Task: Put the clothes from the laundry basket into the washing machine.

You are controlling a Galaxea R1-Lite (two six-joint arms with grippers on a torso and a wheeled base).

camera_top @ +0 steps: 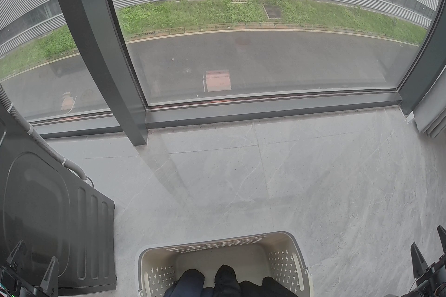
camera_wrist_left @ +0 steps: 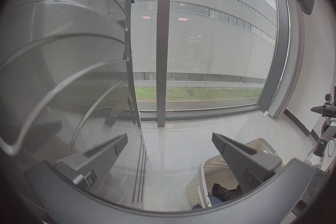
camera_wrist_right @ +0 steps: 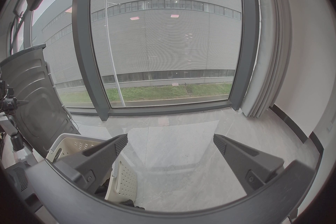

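1. Head view: the laundry basket [camera_top: 218,242] is sitting on the grey floor [camera_top: 288,172] at lower centre, dark clothes [camera_top: 226,281] lying inside it; the washing machine [camera_top: 55,223] is standing just to its left; the left claw [camera_top: 36,258] is showing against the machine, the right claw [camera_top: 427,240] right of the basket.
2. Left wrist view: the left claw [camera_wrist_left: 168,135] is gaping wide, gripping nothing, beside the machine's dark panel; the basket is lying below it.
3. Right wrist view: the right claw [camera_wrist_right: 168,137] is gaping wide and empty above the floor, the basket beside it.
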